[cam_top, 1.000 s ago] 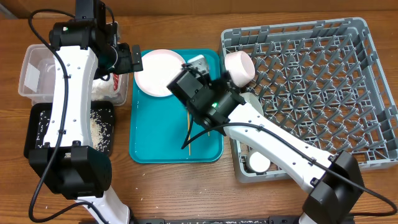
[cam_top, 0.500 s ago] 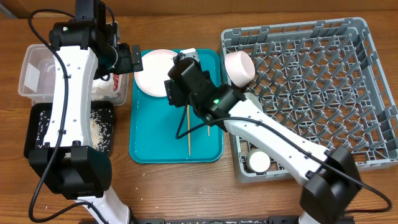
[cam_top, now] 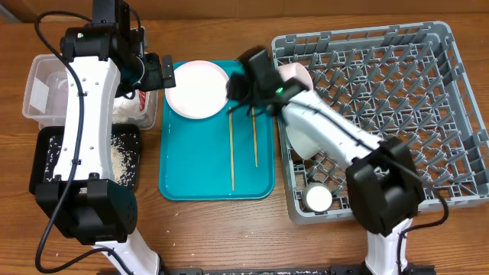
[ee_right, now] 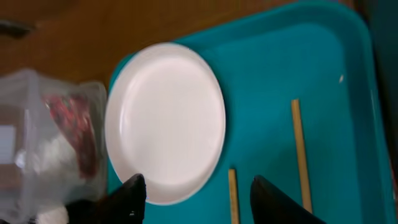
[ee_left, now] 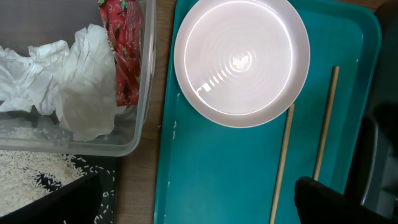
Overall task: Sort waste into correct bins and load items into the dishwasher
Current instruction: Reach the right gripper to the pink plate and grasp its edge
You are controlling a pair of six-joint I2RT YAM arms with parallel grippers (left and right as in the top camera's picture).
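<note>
- The white plate (cam_top: 197,88) is seen lying in the upper left corner of the teal tray (cam_top: 199,179), as viewed from overhead.
- Two wooden chopsticks (cam_top: 231,149) are laid side by side on the tray, apart from each other and just right of the plate.
- The right gripper (ee_right: 202,196) is held over the plate's edge, with its fingers spread and nothing between them.
- The left gripper (ee_left: 198,186) is held where the clear tub (cam_top: 34,92) meets the tray, its fingers wide apart and empty.
- Crumpled tissue (ee_left: 74,93) and the red wrapper (ee_left: 127,56) are contained in the tub.
- Rice scraps (cam_top: 122,156) are scattered over the black tray (cam_top: 47,164).
- A white bowl (cam_top: 294,80) and a small white cup (cam_top: 317,198) are set in the grey dish rack (cam_top: 397,92).
</note>
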